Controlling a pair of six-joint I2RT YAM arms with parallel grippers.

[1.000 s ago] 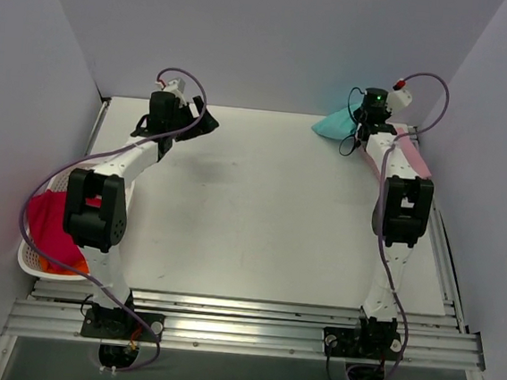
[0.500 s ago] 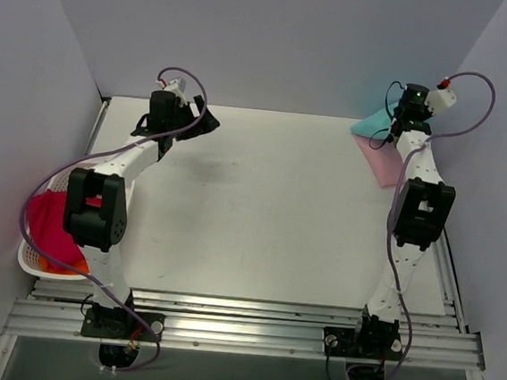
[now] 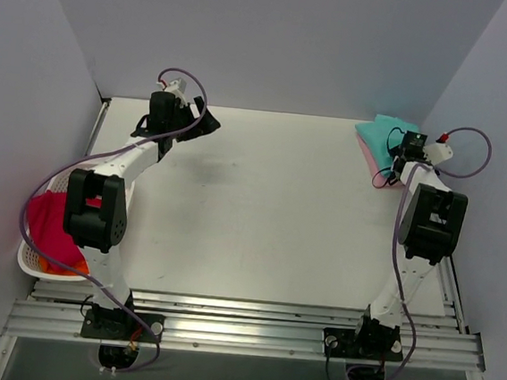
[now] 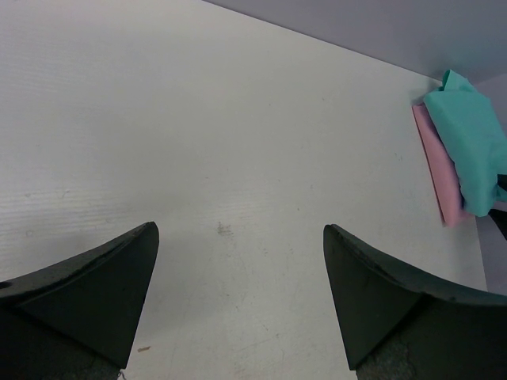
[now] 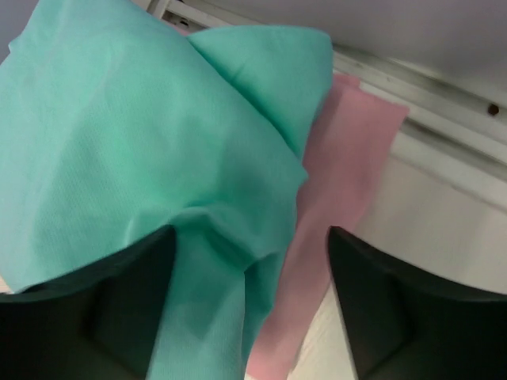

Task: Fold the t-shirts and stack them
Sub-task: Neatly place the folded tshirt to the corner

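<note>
Two shirts sit stacked at the far right corner of the bench [image 3: 261, 209], and that is where the action is. The teal-green t-shirt [image 5: 142, 142] lies on top, folded but a bit rumpled, with one flap doubled over near its upper edge. Under it, the pale pink t-shirt [image 5: 341, 174] peeks out along one side as a flat, smooth strip. From overhead the pair rests close to the back wall, right by the bench's right edge.

The right hand [image 5: 251, 231] hangs just over the stack, its fingers [image 5: 380, 301] spread wide. One finger stands over the teal fabric and the other over the pink strip. A ridge of teal cloth runs down between them, and neither finger presses on it, so this hand grips nothing.

Over on the far left, the left hand [image 4: 239, 228] hovers above bare bench, well apart from the stack. Its fingers [image 4: 87, 293] are parted wide too, with nothing between them. Its wrist camera catches the teal and pink pile far off, at the right edge of its view.

At the near left a white lattice basket [image 3: 26, 262] holds a red cloth [image 3: 48, 224].
</note>
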